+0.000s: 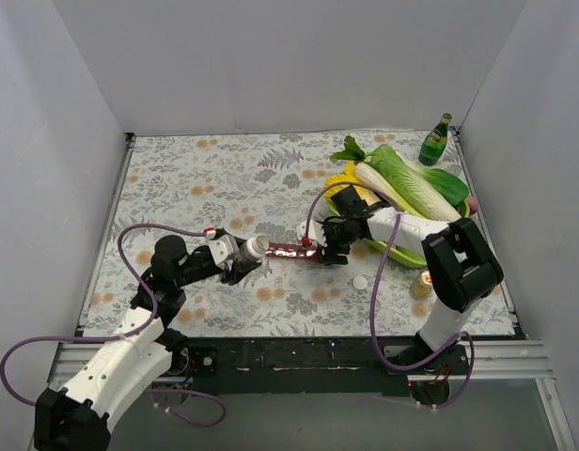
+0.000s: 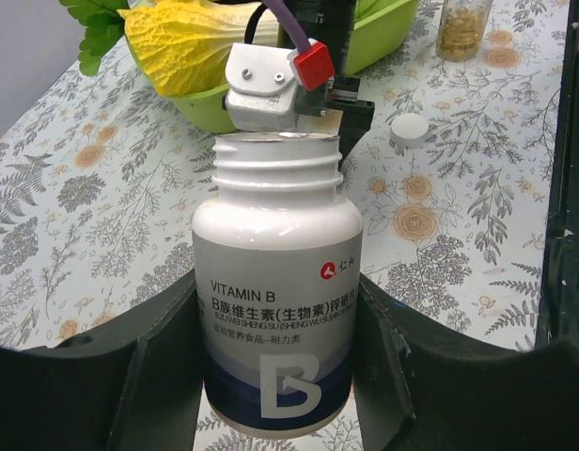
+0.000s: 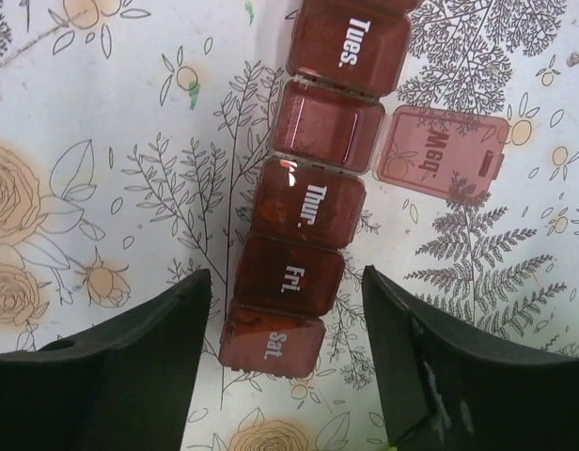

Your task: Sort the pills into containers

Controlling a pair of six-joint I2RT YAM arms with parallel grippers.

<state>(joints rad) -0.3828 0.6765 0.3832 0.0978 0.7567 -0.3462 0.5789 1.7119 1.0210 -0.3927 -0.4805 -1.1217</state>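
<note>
The containers (image 3: 304, 202) are a dark-red strip of day compartments lying on the floral cloth, also seen in the top view (image 1: 289, 252). The Wed. compartment (image 3: 327, 127) stands open with its lid (image 3: 440, 155) flipped aside; Tues., Thur., Fri. and Sat. are closed. My right gripper (image 3: 285, 319) is open over the Sat. end of the strip, with a gap on each side, also seen in the top view (image 1: 315, 248). My left gripper (image 2: 275, 376) is shut on a white uncapped Vitamin B bottle (image 2: 275, 310), whose mouth points at the strip's other end (image 1: 255, 248). No loose pills show.
A white cap (image 1: 361, 282) lies on the cloth near the front. A small jar of yellow pills (image 1: 422, 284) stands at the right. A green bowl (image 1: 402, 252) with cabbage and other vegetables sits behind the right arm. A green glass bottle (image 1: 435, 141) stands at the far right corner.
</note>
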